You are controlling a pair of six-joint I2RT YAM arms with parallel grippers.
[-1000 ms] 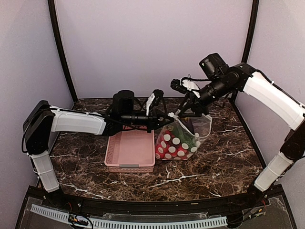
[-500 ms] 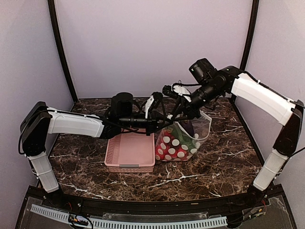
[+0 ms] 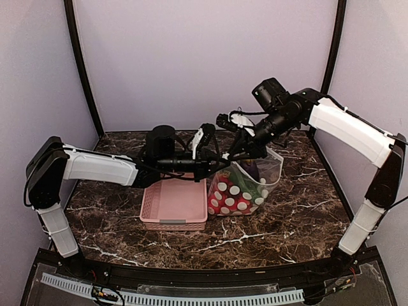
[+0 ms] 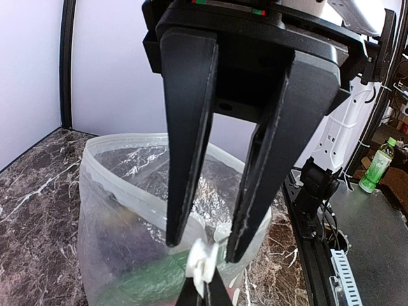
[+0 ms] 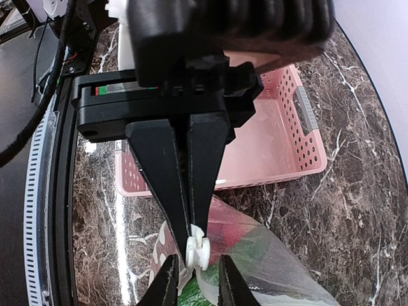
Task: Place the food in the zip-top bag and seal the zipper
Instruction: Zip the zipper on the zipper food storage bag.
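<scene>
Swung in from 3 o'clock, my right gripper [image 5: 197, 280] stands half-open astride the stiff slider [image 5: 198, 250], likely the best hold, gripping nothing, while my left gripper [image 5: 193, 224] is clamped on the zipper [image 4: 121, 138] of the floppy bag [image 3: 245, 191] at the basket's [image 3: 175, 201] 3 o'clock.

Backdrop is pretty plain: pale lilac walls [image 3: 204, 64] on three sides, with black posts [image 3: 81, 70] running up the back corners. The tabletop [image 3: 299, 210] is dark brown marble-look with white veins, evenly lit. A white slotted cable duct [image 3: 172, 297] runs along the near edge. Off to one side, a green bottle [image 4: 377, 167] stands on a dark surface.
</scene>
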